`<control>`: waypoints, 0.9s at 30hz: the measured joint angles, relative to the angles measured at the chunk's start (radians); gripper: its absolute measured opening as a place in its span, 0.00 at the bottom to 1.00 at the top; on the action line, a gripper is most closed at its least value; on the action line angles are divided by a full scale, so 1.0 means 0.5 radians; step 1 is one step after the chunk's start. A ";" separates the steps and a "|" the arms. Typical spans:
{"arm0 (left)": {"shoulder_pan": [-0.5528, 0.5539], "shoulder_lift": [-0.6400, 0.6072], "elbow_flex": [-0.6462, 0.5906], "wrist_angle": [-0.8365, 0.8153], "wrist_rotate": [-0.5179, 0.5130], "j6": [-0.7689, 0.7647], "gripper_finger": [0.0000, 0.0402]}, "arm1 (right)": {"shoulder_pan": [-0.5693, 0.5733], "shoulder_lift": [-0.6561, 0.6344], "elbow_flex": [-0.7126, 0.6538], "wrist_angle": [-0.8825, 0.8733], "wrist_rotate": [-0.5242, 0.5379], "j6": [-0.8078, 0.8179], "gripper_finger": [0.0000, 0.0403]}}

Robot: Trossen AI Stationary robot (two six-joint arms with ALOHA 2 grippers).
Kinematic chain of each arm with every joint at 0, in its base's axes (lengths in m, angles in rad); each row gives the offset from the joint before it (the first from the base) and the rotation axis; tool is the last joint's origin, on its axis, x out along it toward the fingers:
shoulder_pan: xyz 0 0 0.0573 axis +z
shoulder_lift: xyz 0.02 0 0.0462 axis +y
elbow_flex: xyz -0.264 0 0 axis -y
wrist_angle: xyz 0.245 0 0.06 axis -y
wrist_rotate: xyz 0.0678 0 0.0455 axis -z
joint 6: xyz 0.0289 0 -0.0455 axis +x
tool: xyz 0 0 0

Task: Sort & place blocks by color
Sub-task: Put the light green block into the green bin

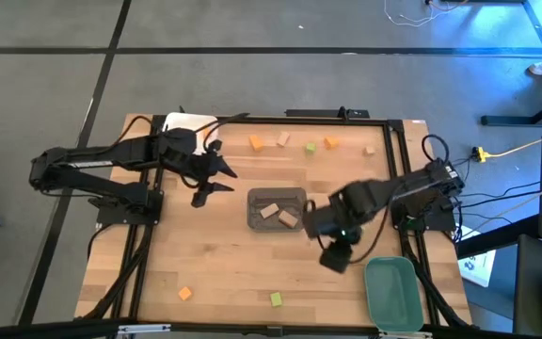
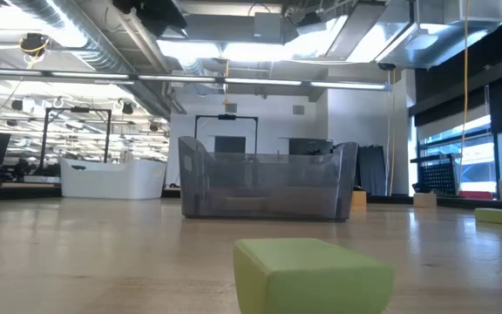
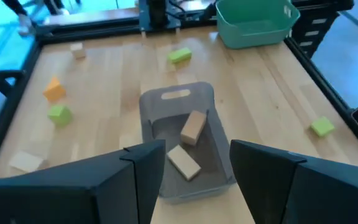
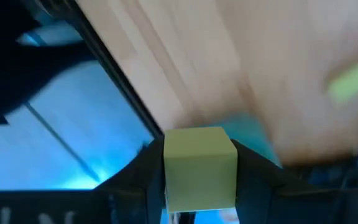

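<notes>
My right gripper (image 4: pixel 199 180) is shut on a light yellow-green cube (image 4: pixel 199 163); in the high view it (image 1: pixel 334 256) hangs between the grey tray (image 1: pixel 294 196) and the teal tray (image 1: pixel 390 292). Two tan blocks (image 3: pixel 193 126) (image 3: pixel 184 163) lie in the grey tray (image 3: pixel 166 106). My left gripper (image 3: pixel 194 158) is open, above the table just left of the grey tray (image 1: pixel 216 179). Orange (image 1: pixel 256 143), tan (image 1: pixel 283 139) and green (image 1: pixel 310 149) blocks lie along the far side. An orange (image 1: pixel 184 294) and a green block (image 1: pixel 276 299) lie near the front edge. My right gripper pinches the yellow-green cube between its two fingers, one finger (image 4: pixel 143 177) on each of two opposite side faces (image 4: pixel 169 171). The cube is lifted clear of the table and sits square between the fingers.
A white tray (image 1: pixel 188 122) stands at the far left corner behind the left arm. More blocks, orange (image 1: pixel 331 143) and tan (image 1: pixel 369 149), lie at the far right. A green block (image 2: pixel 312 275) lies close before the low camera. Bare wood lies in front of the grey tray.
</notes>
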State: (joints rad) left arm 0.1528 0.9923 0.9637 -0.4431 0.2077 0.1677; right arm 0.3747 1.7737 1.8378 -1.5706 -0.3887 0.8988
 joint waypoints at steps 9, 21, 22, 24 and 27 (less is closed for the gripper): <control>0.000 -0.064 -0.001 -0.022 -0.079 0.004 0.43 | 0.329 -0.065 -0.618 0.021 -0.399 0.333 0.34; 0.000 -0.064 -0.001 -0.011 -0.082 -0.065 0.43 | 0.614 -0.066 -1.424 0.875 -0.490 0.335 0.34; 0.001 -0.064 -0.001 -0.008 -0.082 -0.077 0.43 | 0.614 -0.066 -1.478 0.931 -0.490 0.332 0.34; 0.001 -0.064 -0.001 -0.008 -0.083 -0.108 0.43 | 0.611 -0.066 -1.577 1.067 -0.484 0.324 0.34; 0.000 -0.064 -0.001 -0.008 -0.082 -0.141 0.43 | 0.609 -0.065 -1.700 1.247 -0.472 0.301 0.34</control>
State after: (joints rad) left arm 0.1528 0.9604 0.9630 -0.4469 0.1665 0.0973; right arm 0.6793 1.7412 0.9879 -0.9469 -0.6248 1.0493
